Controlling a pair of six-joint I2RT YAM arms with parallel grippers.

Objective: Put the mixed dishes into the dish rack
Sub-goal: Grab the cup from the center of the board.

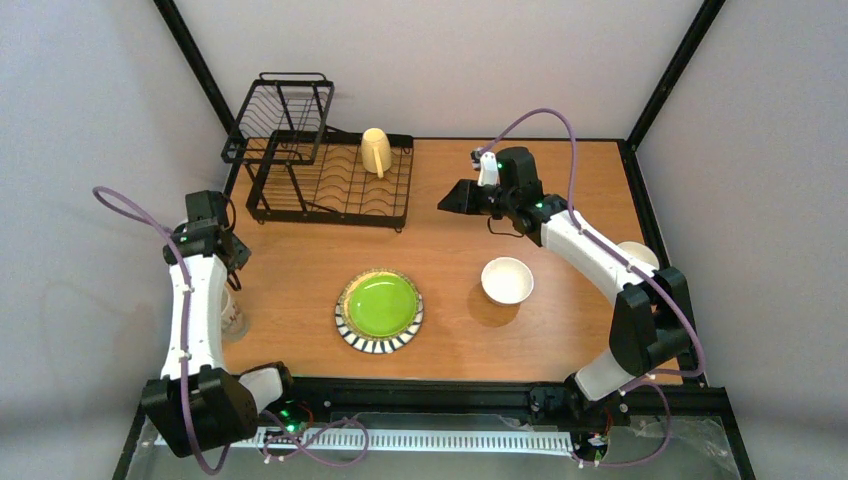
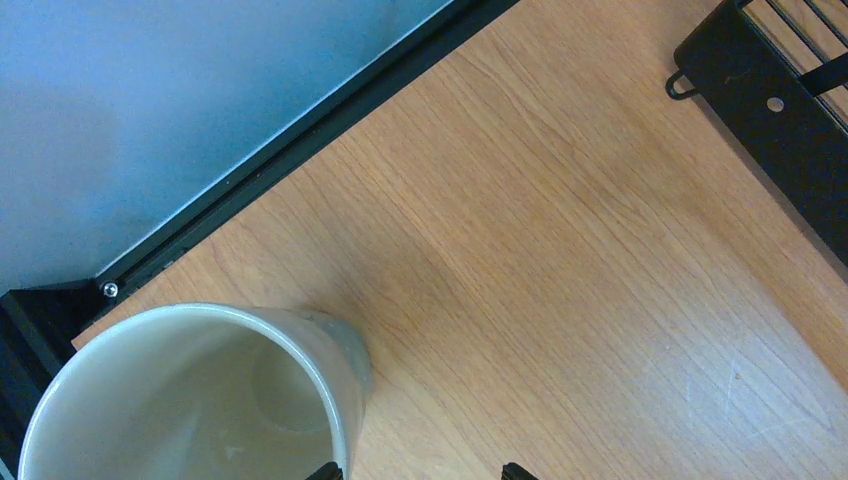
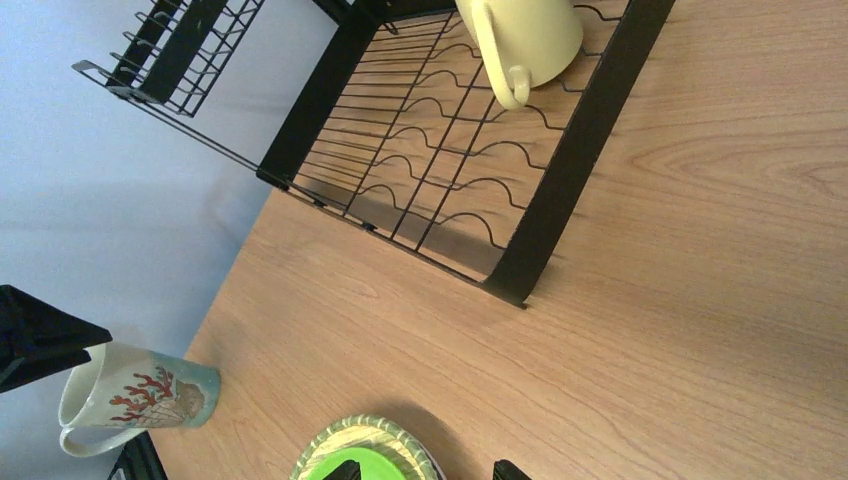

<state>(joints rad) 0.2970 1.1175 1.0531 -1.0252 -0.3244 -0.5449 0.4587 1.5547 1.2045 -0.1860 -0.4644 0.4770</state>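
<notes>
Mixed dishes are lying spread over the table [image 1: 470, 340] in the top view. The dish rack [image 1: 330, 185] is standing at 11 o'clock, its raised basket tier at the far left end. One cream mug [image 1: 376, 151] is already sitting on the slotted base, at the rack's 1 o'clock corner, handle pointing toward the near side. The lime-green plate [image 1: 379, 310] with striped rim is lying at 6 o'clock from the rack. A white bowl [image 1: 507, 279] is resting at 3 o'clock from the plate, apart from it. Another pale dish [image 1: 640, 254] is showing partly behind the right forearm.

The left arm is reaching toward 12 o'clock along the left edge, wrist bending down. The left claw [image 1: 231, 252] is hanging spread over bare wood, gripping nothing. The teal-banded cup [image 2: 190, 400] is standing upright just beside one fingertip; whether they are touching I cannot tell. A red coral drawing is showing on its side in the right wrist view.

The right arm is stretching toward 11 o'clock, elbow raised. The right claw [image 1: 449, 199] is pointing toward 9 o'clock, spread and empty, just beside the rack's right end.
</notes>
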